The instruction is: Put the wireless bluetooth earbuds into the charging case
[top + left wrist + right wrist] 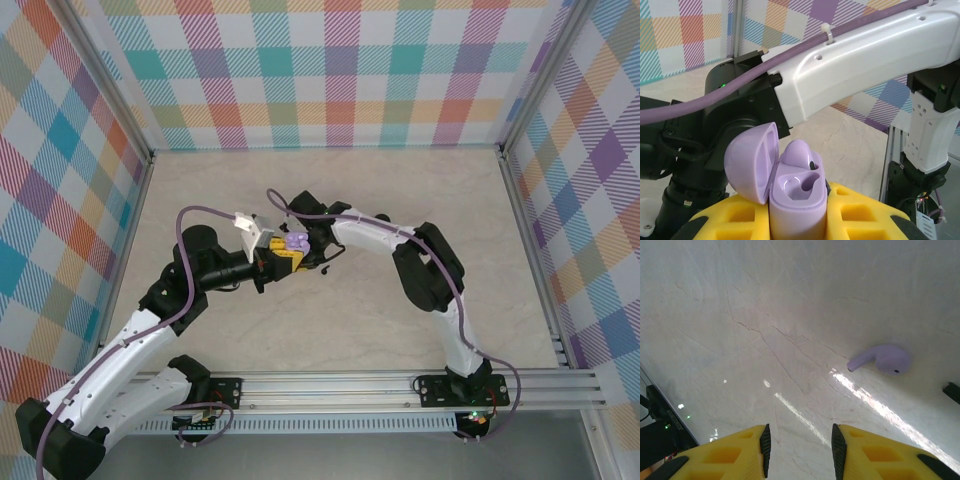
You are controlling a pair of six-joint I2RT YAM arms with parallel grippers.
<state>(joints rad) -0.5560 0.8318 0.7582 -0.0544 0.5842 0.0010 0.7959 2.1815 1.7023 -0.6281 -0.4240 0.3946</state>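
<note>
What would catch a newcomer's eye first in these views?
The open lavender case, clamped by the left gripper at mid-table, has one lavender earbud seated in it. Next comes a second lavender earbud lying loose on the marble table, ahead of the right gripper, which is open and empty.

We see a pale, stone-look worktop point(420, 190) with thin cracks. Bright checked walls point(340, 70) stand at its far, left and right edges. A silver rail point(330, 385) runs along its near edge.
</note>
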